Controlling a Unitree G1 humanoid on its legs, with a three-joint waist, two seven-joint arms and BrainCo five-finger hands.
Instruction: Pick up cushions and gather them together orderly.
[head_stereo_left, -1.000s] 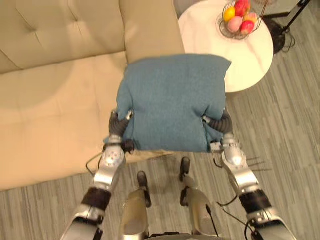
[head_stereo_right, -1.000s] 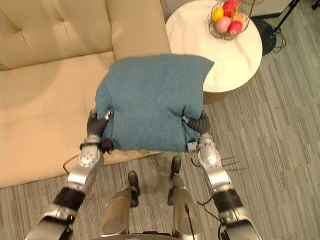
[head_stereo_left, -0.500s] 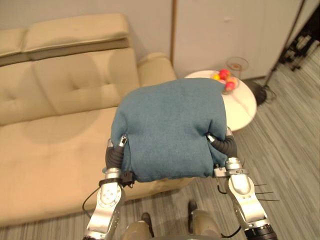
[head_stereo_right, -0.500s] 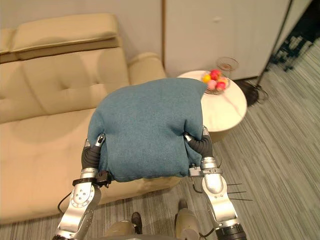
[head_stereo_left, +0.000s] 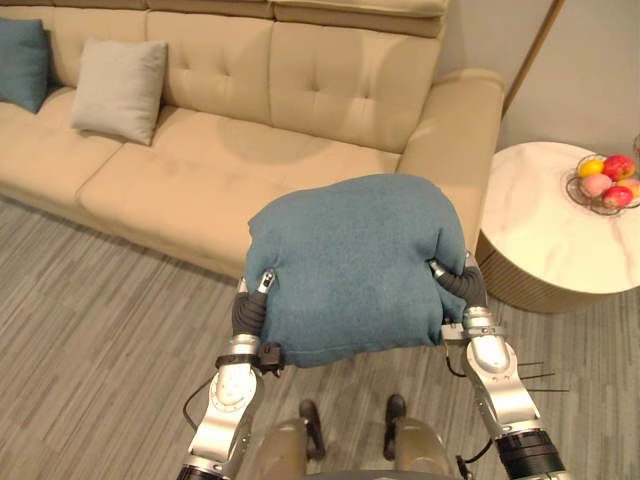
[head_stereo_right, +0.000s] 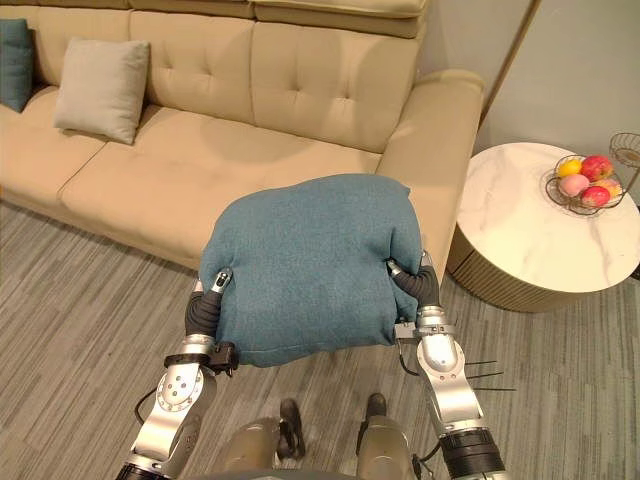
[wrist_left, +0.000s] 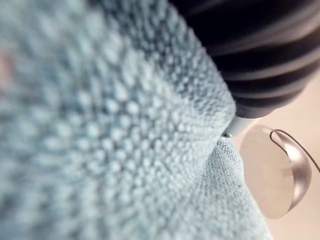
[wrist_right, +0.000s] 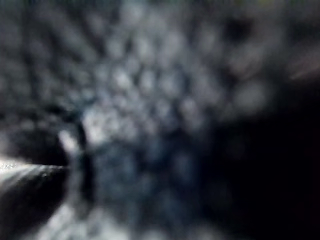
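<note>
Three cushions: two blue and one pale, by my count.
Held cushion: the blue cushion (head_stereo_left: 355, 265) hung between my left hand (head_stereo_left: 248, 312) and my right hand (head_stereo_left: 460, 288), raised above the floor (head_stereo_left: 90, 320) in front of the right end of the sofa (head_stereo_left: 230, 170).
Fingers: they were buried in the cloth on both sides, and I could not tell whether they were curled or straight.
Other cushions: the pale cushion (head_stereo_left: 120, 90) leaned on the sofa's back at the far left, and the second blue cushion (head_stereo_left: 22, 62) stood just left of it.
Handling: I judged the held one light, soft and plump, dented where my hands pressed it and in no way fragile. Its coarse woven cover looked grippy rather than slippery.
Where to hold: the two opposite sides, squeezed evenly, seemed best, so the filling would neither sag nor twist free.
Other things: one sofa, one round tabletop (head_stereo_left: 545, 235) at the right, and one wire fruit basket (head_stereo_left: 605, 185) on its far side.
Left to do: in my judgement, a carry leftward to join the other two.
</note>
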